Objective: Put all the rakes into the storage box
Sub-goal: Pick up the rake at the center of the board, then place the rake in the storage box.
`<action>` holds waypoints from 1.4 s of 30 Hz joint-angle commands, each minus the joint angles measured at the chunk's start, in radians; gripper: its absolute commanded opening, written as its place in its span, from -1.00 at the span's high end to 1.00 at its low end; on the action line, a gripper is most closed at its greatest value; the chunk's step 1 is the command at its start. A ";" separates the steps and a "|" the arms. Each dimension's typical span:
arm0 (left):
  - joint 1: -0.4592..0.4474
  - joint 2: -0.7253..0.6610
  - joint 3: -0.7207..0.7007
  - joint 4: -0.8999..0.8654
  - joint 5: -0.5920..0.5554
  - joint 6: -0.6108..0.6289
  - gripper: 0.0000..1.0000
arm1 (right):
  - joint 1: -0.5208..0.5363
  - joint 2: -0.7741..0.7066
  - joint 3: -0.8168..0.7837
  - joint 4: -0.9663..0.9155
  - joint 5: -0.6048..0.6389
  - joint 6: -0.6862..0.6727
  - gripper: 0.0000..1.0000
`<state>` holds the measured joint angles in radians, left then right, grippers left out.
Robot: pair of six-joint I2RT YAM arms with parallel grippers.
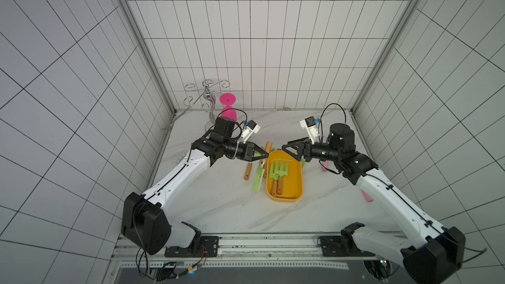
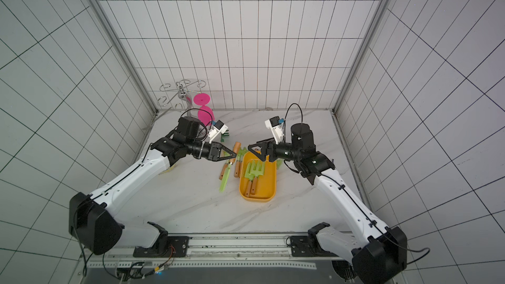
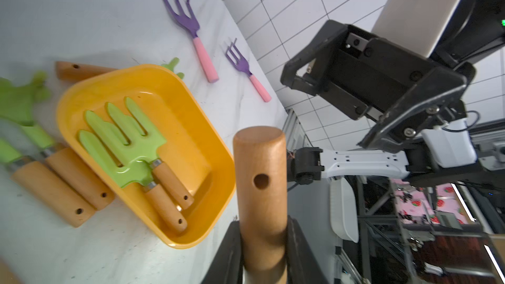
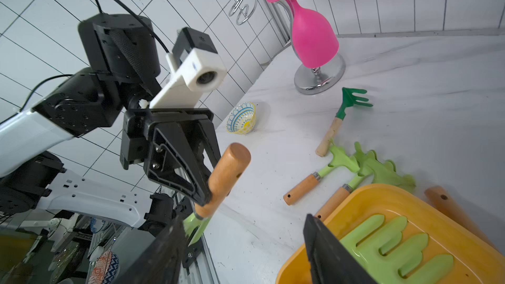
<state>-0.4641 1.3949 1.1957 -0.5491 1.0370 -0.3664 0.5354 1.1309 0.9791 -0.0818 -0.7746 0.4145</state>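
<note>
The left hand [image 4: 203, 187] is closed on the wooden handle of a light green rake [image 4: 224, 178] and holds it in the air, above the tabletop [image 1: 218, 209] and just beside the far end of the storage box [image 1: 296, 184]. In the left wrist view the handle [image 3: 261, 187] stands between the two fingers [image 3: 228, 252], and its rounded end with a small hole points away from the palm. In the right wrist view the green head of this rake hangs below the fingers, partly hidden.

The right hand [image 1: 291, 147] is above the far end of the storage box, with its jaws standing apart. Nothing is between them, and it touches nothing that I can see.

The storage box is yellow-orange and lies near the middle of the tabletop, its long side running from the near edge toward the far edge. Inside it lie two light green rakes with wooden handles [image 3: 128, 137], one partly over the other, the handles toward the near end.

On the tabletop to the left of the box lie more green tools with wooden handles [image 1: 258, 178], close to its wall. One more wooden handle [image 4: 451, 209] lies beside the box at its far end. Two purple forks with pink handles [image 3: 191, 31] lie toward the right edge of the tabletop. A dark green rake [image 4: 344, 113], a small patterned bowl [image 4: 241, 118] and a pink glass on a metal stand [image 4: 313, 36] are near the far left corner.
</note>
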 commanded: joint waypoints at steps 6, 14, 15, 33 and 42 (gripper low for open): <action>-0.033 0.013 0.007 0.184 0.198 -0.108 1.00 | 0.071 0.057 -0.063 0.232 -0.026 0.152 -0.30; -0.049 0.027 0.013 0.187 0.197 -0.103 1.00 | 0.104 0.085 -0.067 0.302 -0.053 0.234 -0.06; -0.048 0.029 0.017 0.187 0.196 -0.100 1.00 | 0.105 0.089 -0.066 0.299 -0.064 0.242 0.01; 0.002 0.104 0.095 0.153 0.096 -0.076 0.22 | 0.114 0.047 -0.080 0.189 0.021 0.310 1.00; 0.082 -0.095 0.120 0.237 -0.268 -0.185 -0.98 | 0.110 -0.017 -0.097 0.101 0.751 0.229 1.00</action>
<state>-0.3775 1.3834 1.2778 -0.3874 0.9134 -0.5076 0.6456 1.1427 0.9234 0.0025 -0.3443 0.6590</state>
